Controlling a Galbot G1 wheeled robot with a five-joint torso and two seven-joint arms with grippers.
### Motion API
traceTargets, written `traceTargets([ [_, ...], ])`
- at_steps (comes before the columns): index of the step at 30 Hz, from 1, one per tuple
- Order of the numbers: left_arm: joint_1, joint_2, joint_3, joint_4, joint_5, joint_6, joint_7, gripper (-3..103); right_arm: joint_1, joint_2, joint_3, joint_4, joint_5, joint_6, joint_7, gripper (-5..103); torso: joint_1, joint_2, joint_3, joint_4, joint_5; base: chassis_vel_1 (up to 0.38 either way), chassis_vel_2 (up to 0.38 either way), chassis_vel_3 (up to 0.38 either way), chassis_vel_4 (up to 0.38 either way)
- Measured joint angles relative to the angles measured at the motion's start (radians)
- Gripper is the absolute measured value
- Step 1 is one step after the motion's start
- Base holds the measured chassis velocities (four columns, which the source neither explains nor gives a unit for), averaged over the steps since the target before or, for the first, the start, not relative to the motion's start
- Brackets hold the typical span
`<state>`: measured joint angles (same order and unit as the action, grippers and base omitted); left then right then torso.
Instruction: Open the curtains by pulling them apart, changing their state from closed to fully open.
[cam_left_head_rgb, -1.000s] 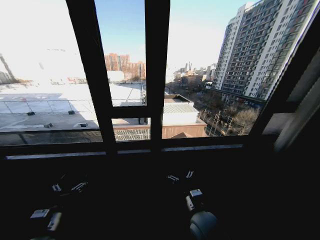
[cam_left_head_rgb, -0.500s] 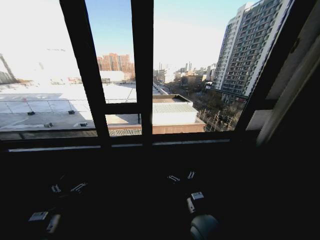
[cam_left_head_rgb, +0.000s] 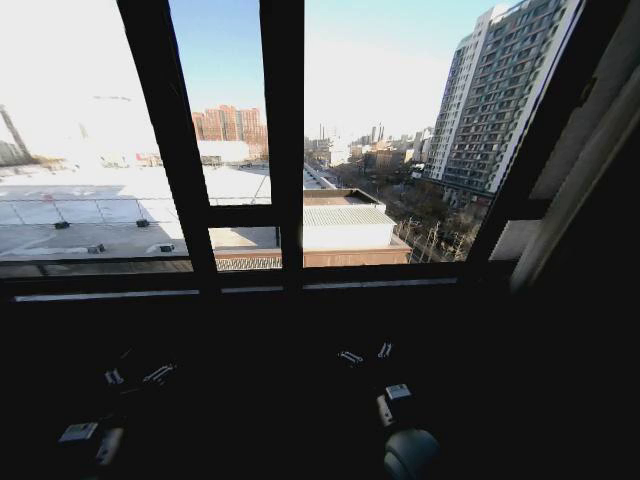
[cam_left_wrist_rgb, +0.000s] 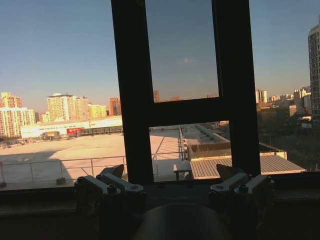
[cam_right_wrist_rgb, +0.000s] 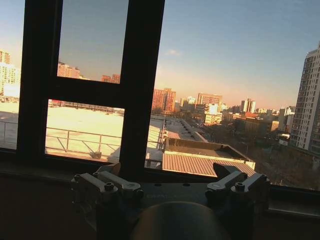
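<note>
No sheer fabric hangs across the window glass (cam_left_head_rgb: 400, 150) in front of me; the city outside shows through plainly. A pale slanted strip (cam_left_head_rgb: 590, 150) runs along the far right edge of the head view, and I cannot tell whether it is a gathered curtain panel or wall. My left gripper (cam_left_head_rgb: 135, 377) and right gripper (cam_left_head_rgb: 365, 354) hang low in the dark below the sill. The left gripper (cam_left_wrist_rgb: 172, 175) is open with nothing between its fingers (cam_left_wrist_rgb: 112, 185). So is the right gripper (cam_right_wrist_rgb: 170, 175), its fingers (cam_right_wrist_rgb: 110, 184) facing the window.
Dark vertical window frame bars (cam_left_head_rgb: 280, 150) and a horizontal sill (cam_left_head_rgb: 250, 292) stand straight ahead. Below the sill the wall is in deep shadow. The right forearm's rounded housing (cam_left_head_rgb: 410, 452) shows at the bottom of the head view.
Only the window frame has shifted in the head picture: the frame bars sit further left than a second ago, so the camera moved a little right. Both grippers keep their low places, open as before.
</note>
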<state>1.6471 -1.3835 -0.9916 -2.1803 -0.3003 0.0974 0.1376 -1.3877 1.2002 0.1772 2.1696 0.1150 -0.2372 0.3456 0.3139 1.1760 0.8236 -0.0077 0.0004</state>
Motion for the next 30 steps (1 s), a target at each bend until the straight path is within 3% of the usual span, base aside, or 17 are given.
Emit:
traceTargets([
  [30, -0.009, 0.001, -0.006, 0.013, -0.006, 0.0, -0.001, 100, 0.01, -0.001, -0.009, -0.013, -0.003, -0.004, -0.001, 100, 0.0, 0.0, 0.0, 0.0, 0.0, 0.038, 0.018, -0.038, -0.018],
])
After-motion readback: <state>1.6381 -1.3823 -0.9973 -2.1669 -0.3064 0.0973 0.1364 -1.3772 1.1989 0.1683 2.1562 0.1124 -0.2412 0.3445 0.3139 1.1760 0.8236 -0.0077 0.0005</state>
